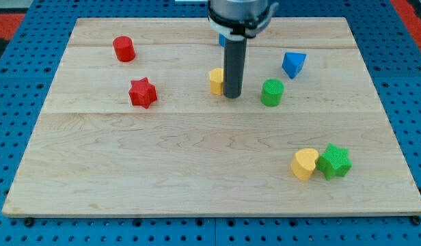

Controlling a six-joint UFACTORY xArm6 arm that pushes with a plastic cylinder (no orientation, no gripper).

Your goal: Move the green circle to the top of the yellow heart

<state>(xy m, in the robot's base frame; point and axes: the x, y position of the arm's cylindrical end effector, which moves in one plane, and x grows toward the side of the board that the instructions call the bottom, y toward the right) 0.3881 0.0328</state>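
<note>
While tip sits mid-board: approach not started.
tip: my tip (232, 96) touches small yellow block (216, 80), left of green circle block (271, 92), apart from it.
target: yellow heart block (304, 164), bottom right of wooden tabletop (163, 171), touching green star block (333, 161).
hand: none, bare rod, nothing held.
plan: probably shove circle down-right, above heart.

Robotics lab bench, blue perforated mounting base (33, 27), wooden board (163, 157)
</note>
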